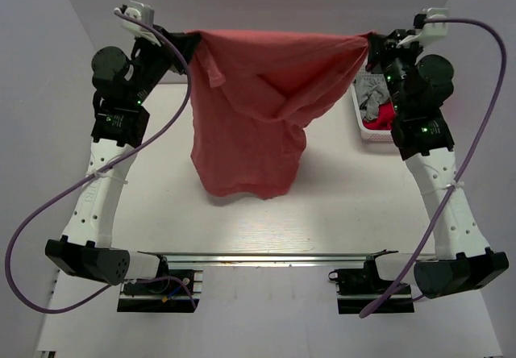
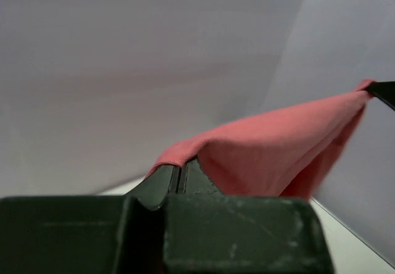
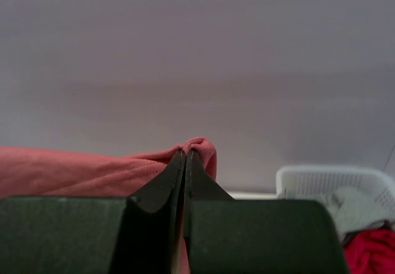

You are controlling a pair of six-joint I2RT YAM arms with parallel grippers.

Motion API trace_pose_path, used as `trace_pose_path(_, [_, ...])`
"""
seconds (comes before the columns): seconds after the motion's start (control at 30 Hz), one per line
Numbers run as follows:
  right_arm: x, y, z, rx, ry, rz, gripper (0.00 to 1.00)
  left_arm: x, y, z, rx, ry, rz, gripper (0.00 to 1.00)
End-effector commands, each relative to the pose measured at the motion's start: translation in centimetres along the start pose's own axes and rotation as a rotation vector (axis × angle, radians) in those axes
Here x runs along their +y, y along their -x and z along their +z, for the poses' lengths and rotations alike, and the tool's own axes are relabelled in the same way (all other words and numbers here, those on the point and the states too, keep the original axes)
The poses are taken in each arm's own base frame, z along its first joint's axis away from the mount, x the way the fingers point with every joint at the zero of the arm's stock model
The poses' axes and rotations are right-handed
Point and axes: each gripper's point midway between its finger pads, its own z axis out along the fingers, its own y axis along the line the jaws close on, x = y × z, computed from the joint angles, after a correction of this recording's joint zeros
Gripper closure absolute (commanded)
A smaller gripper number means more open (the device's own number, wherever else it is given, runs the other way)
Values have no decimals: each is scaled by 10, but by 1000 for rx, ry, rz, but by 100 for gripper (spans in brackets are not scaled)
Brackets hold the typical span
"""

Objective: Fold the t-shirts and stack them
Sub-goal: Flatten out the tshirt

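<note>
Two white-and-black robot arms rise from the near edge of a pale counter [image 1: 347, 221], the left arm [image 1: 101, 189] on one side and the right arm [image 1: 445, 189] on the other. Between them, above the middle of the counter, hangs a salmon-red t-shirt [image 1: 258, 116]. Its top edge is stretched wide and the cloth sags in loose folds below. Whether its lower edge touches the counter cannot be told. At the raised far ends of the arms, the left jaws are pressed together on one top corner of the t-shirt. The right jaws are pressed together on the other, with a small fold of cloth poking past the tips. At far right, beside the right arm, a white basket [image 1: 372, 135] holds gray cloth [image 1: 372, 93] and red cloth [image 1: 384, 118].
</note>
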Motion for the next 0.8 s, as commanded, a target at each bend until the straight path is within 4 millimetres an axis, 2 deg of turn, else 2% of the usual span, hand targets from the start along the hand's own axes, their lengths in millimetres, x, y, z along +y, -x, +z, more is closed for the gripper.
trace_pose_path(0.0, [-3,65,-6,-157,-34,-74,100,8,42,-4,-69,83,85,100])
trace_pose_path(0.03, [-2,79,-8,-184,-35,-85,100,4,59,-7,-104,84,106,100])
trace_pose_path(0.1, [1,106,-10,-235,-30,-99,100,10,71,-7,-130,124,135,100])
trace_pose_path(0.13, [1,108,-11,-231,-35,-115,100,7,84,-10,-153,130,151,100])
trace_pose_path(0.17, [4,129,-14,-272,-32,-113,100,7,89,-12,-159,141,151,100])
trace_pose_path(0.23, [6,134,-14,-273,-23,-130,100,6,104,-14,-186,156,183,100])
trace_pose_path(0.27, [6,136,-13,-279,-21,-130,100,8,103,-11,-178,158,180,100])
trace_pose_path(0.3, [11,149,-17,-305,-5,-127,100,5,116,-14,-206,160,187,100])
trace_pose_path(0.37, [13,158,-20,-328,0,-126,100,7,113,-11,-195,164,193,100])
trace_pose_path(0.43, [17,171,-27,-353,14,-128,100,3,123,-14,-217,159,200,100])
trace_pose_path(0.5, [19,177,-31,-366,26,-158,100,2,125,-15,-215,159,200,100])
trace_pose_path(0.57, [22,187,-42,-387,35,-159,100,-5,132,-22,-229,143,206,100])
trace_pose_path(0.7, [31,201,-65,-412,83,-160,100,-23,147,-47,-271,123,221,100])
trace_pose_path(0.77, [37,207,-84,-429,122,-157,100,-28,152,-55,-284,120,225,100])
